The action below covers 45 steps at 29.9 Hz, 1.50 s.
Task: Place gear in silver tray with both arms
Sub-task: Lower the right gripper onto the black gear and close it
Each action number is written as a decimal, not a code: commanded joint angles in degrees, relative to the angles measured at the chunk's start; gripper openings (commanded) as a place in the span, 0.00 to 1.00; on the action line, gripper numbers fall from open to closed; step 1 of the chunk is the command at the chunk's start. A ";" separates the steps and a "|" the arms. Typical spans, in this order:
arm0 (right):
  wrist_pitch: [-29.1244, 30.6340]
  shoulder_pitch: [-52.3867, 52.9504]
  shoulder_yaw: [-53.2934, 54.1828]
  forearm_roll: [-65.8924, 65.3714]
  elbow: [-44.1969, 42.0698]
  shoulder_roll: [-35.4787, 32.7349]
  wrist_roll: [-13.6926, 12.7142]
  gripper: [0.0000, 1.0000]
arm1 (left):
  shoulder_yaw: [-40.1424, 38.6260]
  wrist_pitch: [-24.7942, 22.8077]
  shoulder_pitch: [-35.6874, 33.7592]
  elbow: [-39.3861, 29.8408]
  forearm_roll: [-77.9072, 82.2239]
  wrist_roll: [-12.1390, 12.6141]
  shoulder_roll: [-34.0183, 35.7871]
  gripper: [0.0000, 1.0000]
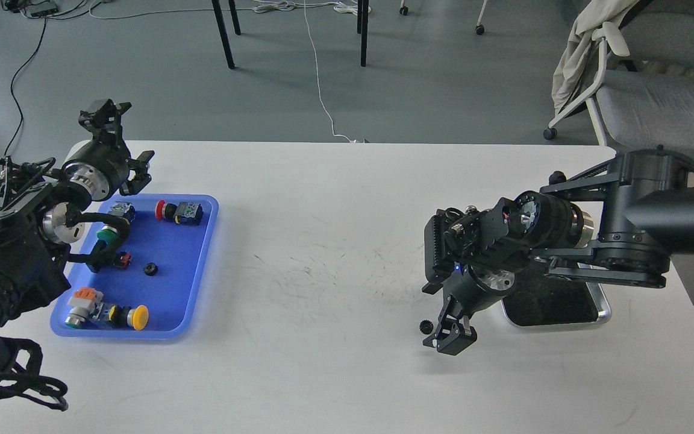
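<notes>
You are looking down on a white table [335, 253] from the robot's head. Your right arm [594, 241] is reaching in from the right edge and bending down toward the table. Its gripper, the right gripper [446, 337], is pointing at the tabletop just left of the silver tray [600, 307]. A small black gear [425, 326] is lying on the bare table, right beside the gripper's left side; whether the two are touching is not clear. The gripper's fingers are appearing as one dark block, so you cannot tell if they are apart or together. The silver tray is sitting near the right edge of the table, partly hidden under the arm, showing a dark bottom and a shiny rim.

Your left arm [15, 253] is coming in from the left edge, and the left gripper [103, 114] is hanging above the far left corner of the table, well apart from the gear. Its fingers are wide apart. Just beside it, a blue tray [202, 265] is holding coloured push buttons and a second small black gear [150, 269].
</notes>
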 commanded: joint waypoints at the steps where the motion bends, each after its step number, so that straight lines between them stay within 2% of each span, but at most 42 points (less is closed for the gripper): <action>1: 0.41 -0.12 -0.82 -0.33 -0.50 1.88 0.00 0.95 | 0.00 -0.22 0.09 -0.06 -0.10 -0.09 0.22 0.99; 14: 0.59 0.23 -2.49 -0.95 -2.17 5.05 0.00 0.92 | -0.09 -0.40 0.09 0.03 -0.45 -0.09 0.49 0.99; 26: 0.59 0.50 -4.08 -1.91 -3.48 6.72 0.00 0.77 | -0.09 -1.19 0.44 0.03 -1.33 -0.18 1.72 0.99; 30: 0.77 0.67 -4.16 -2.61 -3.84 7.34 0.00 0.67 | -0.09 -1.19 0.44 0.03 -1.86 -0.18 1.72 0.99; 33: 0.77 0.50 -4.16 -3.41 -4.19 7.34 0.00 0.66 | -0.09 -1.19 0.79 0.03 -1.86 -0.18 1.72 0.99; 35: 0.85 0.58 -4.25 -3.50 -4.10 7.34 0.00 0.62 | -0.09 -1.28 0.79 0.03 -1.94 -0.18 1.81 0.99; 45: 0.86 0.76 -5.66 -3.50 -4.19 7.42 0.00 0.54 | -0.09 -1.19 0.88 0.03 -1.94 -0.18 1.63 0.99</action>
